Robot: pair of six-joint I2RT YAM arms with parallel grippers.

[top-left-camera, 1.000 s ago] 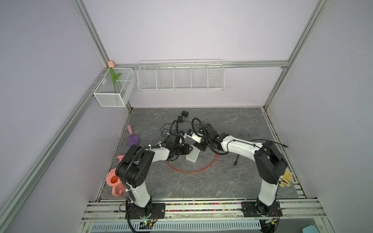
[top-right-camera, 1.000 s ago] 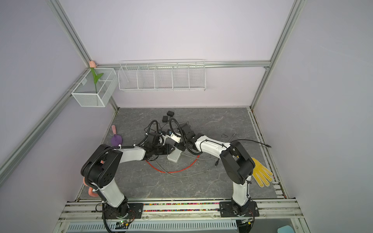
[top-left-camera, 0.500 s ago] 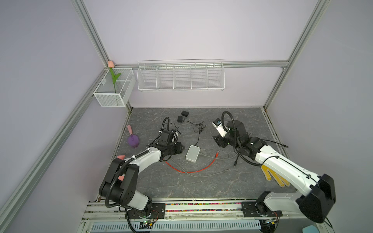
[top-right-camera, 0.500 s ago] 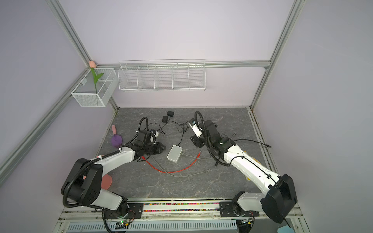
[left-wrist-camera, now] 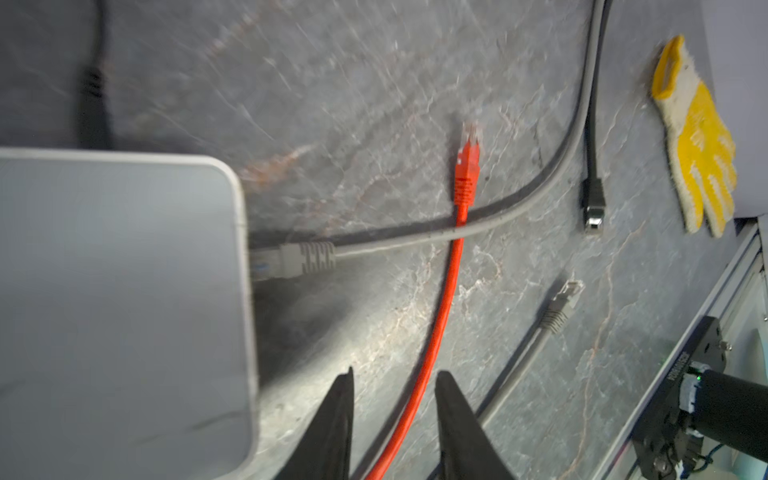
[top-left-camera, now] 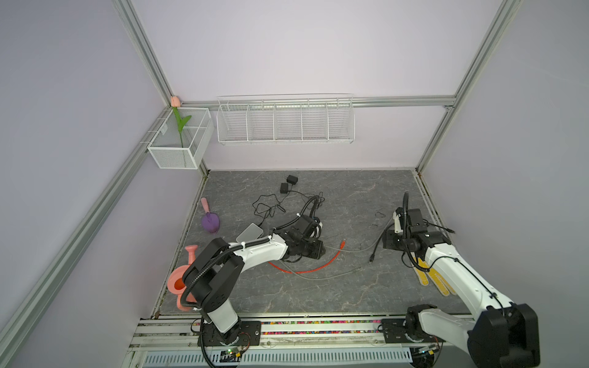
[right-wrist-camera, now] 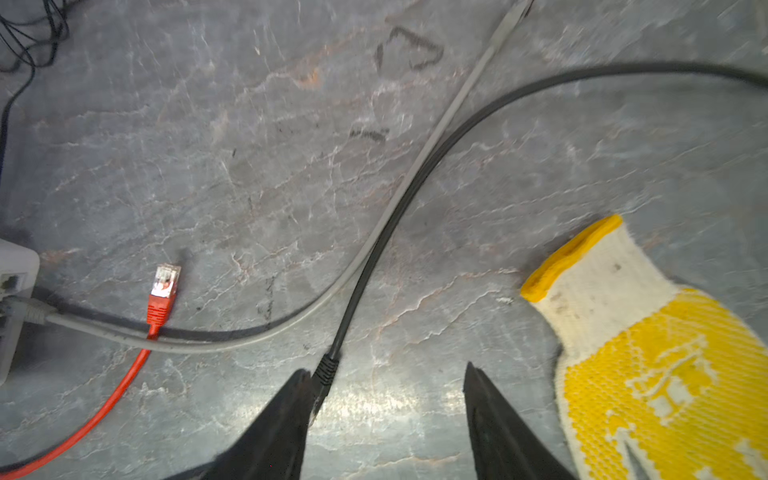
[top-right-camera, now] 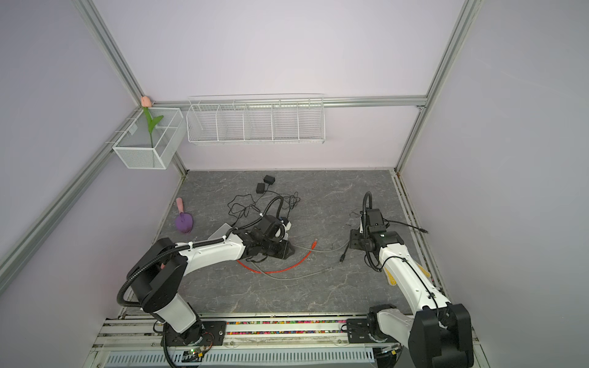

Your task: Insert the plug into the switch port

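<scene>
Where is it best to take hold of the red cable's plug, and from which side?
Probably the ribbed boot of the red plug, behind its clear tip, from above, left claw closing on its two long sides. It lies flat on the table, and the grey cable crosses just behind the boot.

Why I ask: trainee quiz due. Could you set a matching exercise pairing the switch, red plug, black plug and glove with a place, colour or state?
1 switch
2 red plug
3 black plug
4 glove

a lying free, its cable running through the left tool
b next to one finger of the right tool
c a grey plug in its side
d white and yellow

Pairs: 1-c, 2-a, 3-b, 4-d
</scene>
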